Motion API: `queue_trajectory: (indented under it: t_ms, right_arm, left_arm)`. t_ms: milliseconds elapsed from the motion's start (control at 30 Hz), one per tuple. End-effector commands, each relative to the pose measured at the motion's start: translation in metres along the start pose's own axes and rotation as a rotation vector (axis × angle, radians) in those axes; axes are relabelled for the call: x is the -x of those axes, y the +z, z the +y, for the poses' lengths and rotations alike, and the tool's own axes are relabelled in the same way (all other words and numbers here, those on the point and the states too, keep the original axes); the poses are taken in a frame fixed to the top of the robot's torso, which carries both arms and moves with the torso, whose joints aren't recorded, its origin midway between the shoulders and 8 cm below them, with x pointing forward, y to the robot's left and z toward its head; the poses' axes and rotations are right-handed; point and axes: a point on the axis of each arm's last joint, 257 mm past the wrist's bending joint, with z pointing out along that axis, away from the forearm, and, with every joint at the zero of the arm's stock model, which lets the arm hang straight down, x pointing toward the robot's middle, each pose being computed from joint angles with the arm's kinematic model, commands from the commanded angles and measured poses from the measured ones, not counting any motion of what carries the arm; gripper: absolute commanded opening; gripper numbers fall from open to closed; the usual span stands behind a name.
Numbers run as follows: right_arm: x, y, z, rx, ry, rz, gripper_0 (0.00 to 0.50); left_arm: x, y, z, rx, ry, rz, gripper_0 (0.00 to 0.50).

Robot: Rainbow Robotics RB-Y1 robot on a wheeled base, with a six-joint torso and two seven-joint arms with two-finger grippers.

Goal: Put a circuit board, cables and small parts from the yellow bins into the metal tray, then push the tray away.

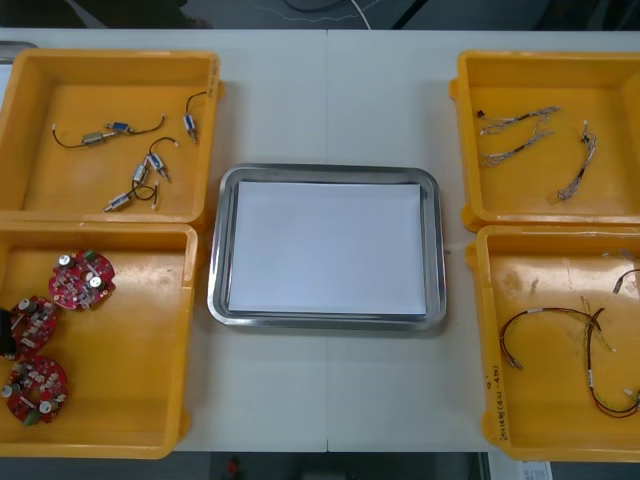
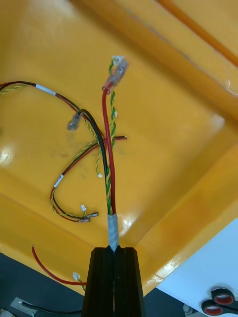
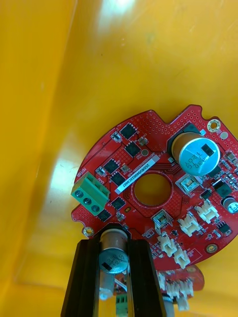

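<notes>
Plainly, beside the empty tray (image 1: 325, 173), our left gripper (image 3: 114, 246) clamps a board (image 3: 148, 163) by its can (image 3: 113, 255), a ready handle, in the near left bin (image 1: 130, 375), our right gripper (image 2: 115, 252) a cable (image 2: 110, 173) by its taped end in the near right bin (image 1: 545, 405).

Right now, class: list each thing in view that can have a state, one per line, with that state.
metal tray, white inside, holding nothing yet.
left gripper, shut on the circuit board by its metal cylinder.
right gripper, shut on the red and yellow cable at its taped end.
yellow bins, all four stocked.
</notes>
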Motion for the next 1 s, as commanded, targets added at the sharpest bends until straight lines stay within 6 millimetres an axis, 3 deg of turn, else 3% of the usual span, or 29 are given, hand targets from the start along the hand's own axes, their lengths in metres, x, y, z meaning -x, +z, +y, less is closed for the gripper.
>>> queue_trajectory:
  t_ms: [33, 133, 333, 567, 833, 1000]
  right_arm:
    - [0.026, -0.029, -0.002, -0.056, -0.076, -0.039, 0.0]
    - [0.029, -0.033, 0.006, -0.055, -0.107, -0.025, 0.0]
    - [0.063, -0.047, 0.017, -0.081, -0.158, -0.106, 0.0]
    - [0.077, -0.056, 0.029, -0.156, -0.219, -0.137, 0.0]
    - [0.088, -0.06, 0.047, -0.188, -0.269, -0.166, 0.0]
    - [0.086, -0.054, 0.05, -0.179, -0.271, -0.151, 0.0]
  left_arm:
    - [0.03, -0.033, -0.005, 0.006, 0.02, -0.063, 0.0]
    - [0.032, -0.042, -0.006, 0.012, 0.025, -0.059, 0.0]
    - [0.033, -0.068, -0.01, 0.032, 0.047, -0.047, 0.0]
    - [0.035, -0.092, -0.02, 0.045, 0.086, -0.051, 0.0]
    - [0.038, -0.119, -0.049, 0.063, 0.196, -0.061, 0.0]
    - [0.036, -0.125, -0.075, 0.059, 0.281, -0.065, 0.0]
